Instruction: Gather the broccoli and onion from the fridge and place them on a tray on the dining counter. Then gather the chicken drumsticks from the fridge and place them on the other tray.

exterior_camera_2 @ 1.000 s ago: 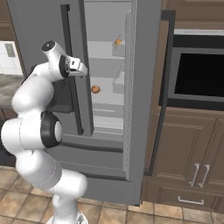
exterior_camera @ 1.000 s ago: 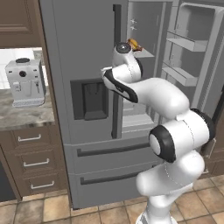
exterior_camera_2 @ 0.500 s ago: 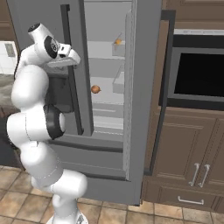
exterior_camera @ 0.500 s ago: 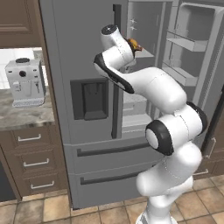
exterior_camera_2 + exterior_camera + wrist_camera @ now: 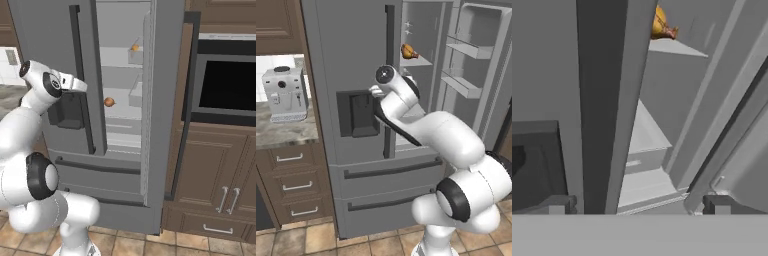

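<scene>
The fridge fills the middle of both base views, tall and grey, with its right door swung wide open and its left door shut. The shut door carries a long dark vertical handle and a dark dispenser recess; two wide drawers run across the bottom.

To the left of the fridge a stone countertop on brown wooden drawers bears a white coffee machine. On the other side, seen from the right base view, a dark built-in oven sits in brown cabinets.

The white arm rises from the floor and bends up toward the fridge, its wrist just in front of the shut door by the dispenser recess.

The fingers stand spread as wide as they go and hold nothing; in the hand view they look down along the handle and into the open compartment.

On an upper shelf inside lies a golden-brown chicken drumstick, also visible at the top of the hand view. Lower down, on a middle shelf, sits the small round onion, well apart from the fingers.
</scene>
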{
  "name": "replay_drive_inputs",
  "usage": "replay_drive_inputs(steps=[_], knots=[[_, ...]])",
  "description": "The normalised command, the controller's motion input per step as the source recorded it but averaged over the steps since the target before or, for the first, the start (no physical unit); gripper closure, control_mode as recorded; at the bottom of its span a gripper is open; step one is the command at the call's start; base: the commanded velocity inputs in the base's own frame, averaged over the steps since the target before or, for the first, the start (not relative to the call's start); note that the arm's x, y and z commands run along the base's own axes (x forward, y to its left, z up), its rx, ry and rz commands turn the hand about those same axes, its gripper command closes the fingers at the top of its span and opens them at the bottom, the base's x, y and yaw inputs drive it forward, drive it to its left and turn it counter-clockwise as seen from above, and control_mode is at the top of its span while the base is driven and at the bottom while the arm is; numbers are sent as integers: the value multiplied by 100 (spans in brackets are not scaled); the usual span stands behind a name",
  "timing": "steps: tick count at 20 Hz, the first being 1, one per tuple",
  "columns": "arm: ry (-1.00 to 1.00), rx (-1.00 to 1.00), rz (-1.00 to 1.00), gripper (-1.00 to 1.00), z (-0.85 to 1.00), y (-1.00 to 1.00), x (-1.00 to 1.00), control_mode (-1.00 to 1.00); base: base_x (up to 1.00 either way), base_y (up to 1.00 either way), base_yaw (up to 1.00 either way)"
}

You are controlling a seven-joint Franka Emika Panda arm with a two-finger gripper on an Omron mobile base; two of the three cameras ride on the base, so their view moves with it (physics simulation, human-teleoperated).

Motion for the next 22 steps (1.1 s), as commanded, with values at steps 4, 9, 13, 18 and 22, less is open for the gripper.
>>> replay_drive_inputs(steps=[4,9,13,18,22], knots=[[-3,36,17,-100,-8,-6,49,-100,0,0,0],[0,17,13,-100,9,0,17,-100,0,0,0],[0,-4,10,-100,8,4,8,-100,0,0,0],[1,-6,4,-100,5,17,37,-100,0,0,0],[0,-3,0,-100,-1,29,46,-100,0,0,0]])
